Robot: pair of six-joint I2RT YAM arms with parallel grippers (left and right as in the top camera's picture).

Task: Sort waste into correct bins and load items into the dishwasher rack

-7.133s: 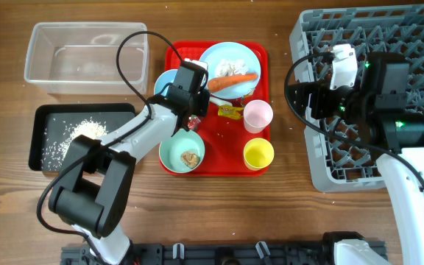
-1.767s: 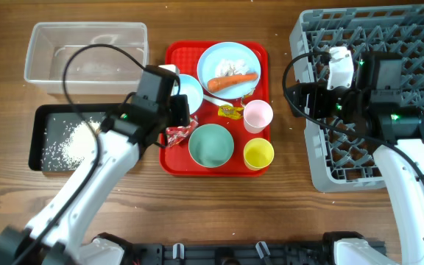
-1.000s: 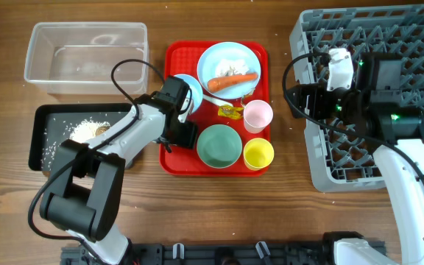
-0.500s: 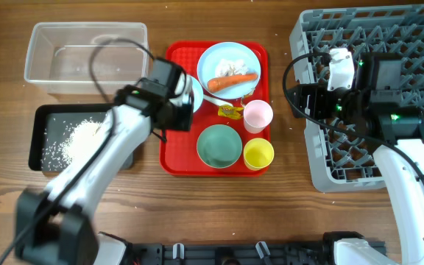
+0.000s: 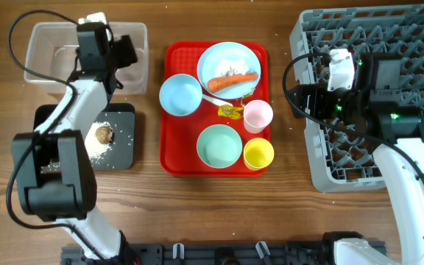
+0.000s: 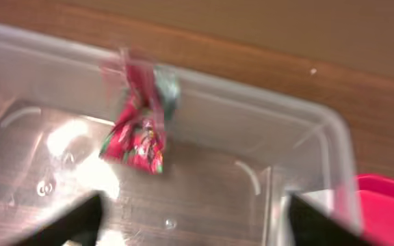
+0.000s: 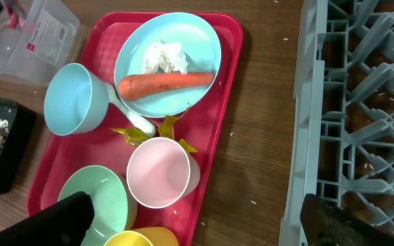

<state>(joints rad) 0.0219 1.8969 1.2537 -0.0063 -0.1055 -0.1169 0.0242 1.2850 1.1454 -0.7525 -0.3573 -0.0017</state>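
The left pincer [image 6: 193,205] hangs wide and empty over the clear tub [image 5: 50,70] at the far left of the desk [image 5: 197,213]. The red wrapper [image 6: 135,137] is free of its fingers and inside the tub's outline, too blurred to tell whether it has landed. The right pincer [image 7: 195,205] is also wide and holds nothing, hovering between the red tray [image 5: 169,158] and the dishwasher rack [image 5: 418,44]. The black bin [image 5: 124,151] already holds rice and a brown lump [image 5: 103,134]. The risks lie on the tray. The carrot [image 5: 232,79] rests loosely on the pale blue plate [image 5: 216,55] and could roll off under an off-centre pinch. The yellow wrapper [image 5: 230,111] is crowded by the pink cup [image 5: 258,115] and white spoon [image 5: 216,96], so wide fingers may tip the cup.
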